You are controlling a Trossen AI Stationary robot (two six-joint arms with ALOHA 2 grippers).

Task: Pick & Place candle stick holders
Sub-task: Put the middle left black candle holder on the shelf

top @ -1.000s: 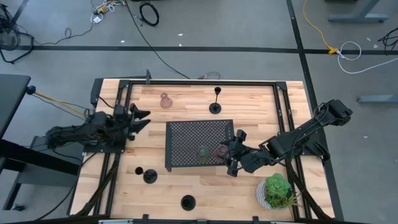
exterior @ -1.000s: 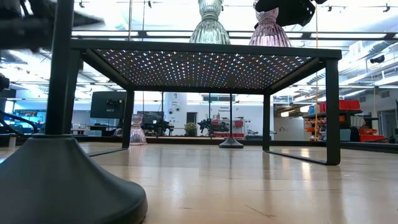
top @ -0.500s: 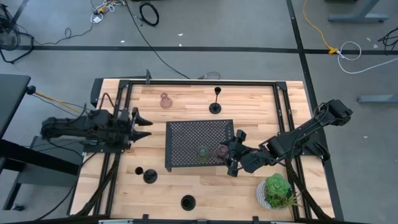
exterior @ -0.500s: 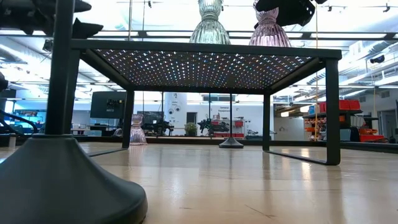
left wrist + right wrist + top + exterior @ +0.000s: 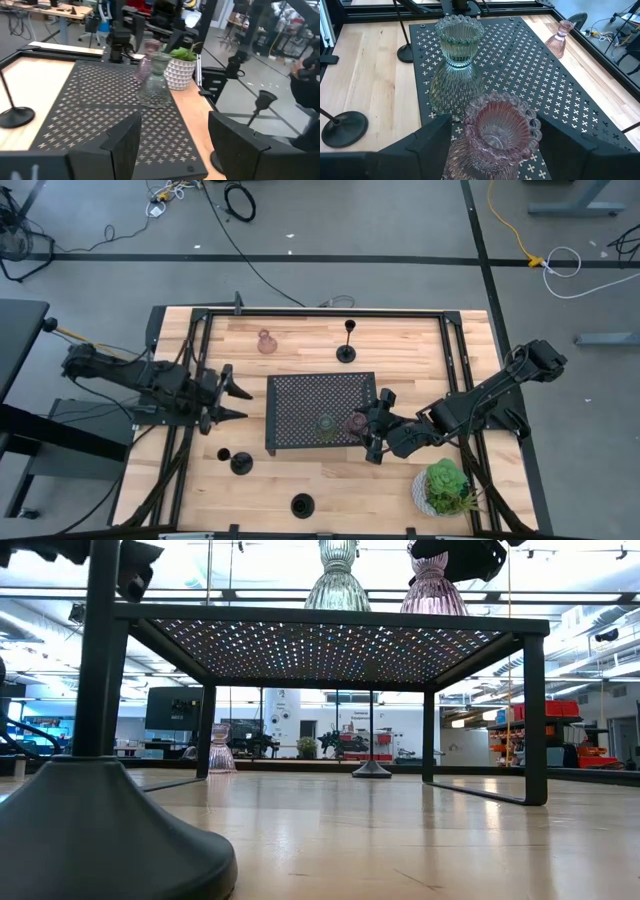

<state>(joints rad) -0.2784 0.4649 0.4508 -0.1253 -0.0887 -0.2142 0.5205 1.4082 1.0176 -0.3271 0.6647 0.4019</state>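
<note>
The black perforated rectangular metal tray point(image 5: 305, 402) is carrying two ribbed, scallop-rimmed glass candle holders side by side near its edge, an olive-green one point(image 5: 456, 65) and a pink one point(image 5: 501, 131). I am holding my right gripper point(image 5: 495, 142) around the pink one with fingers spread, apart from the glass. My left gripper point(image 5: 232, 392) is hovering spread and empty beside the tray, near two thin-stemmed black disc-base holders point(image 5: 240, 463) on the wood, with a third point(image 5: 346, 352) and another pink glass holder point(image 5: 266, 342) beyond.
</note>
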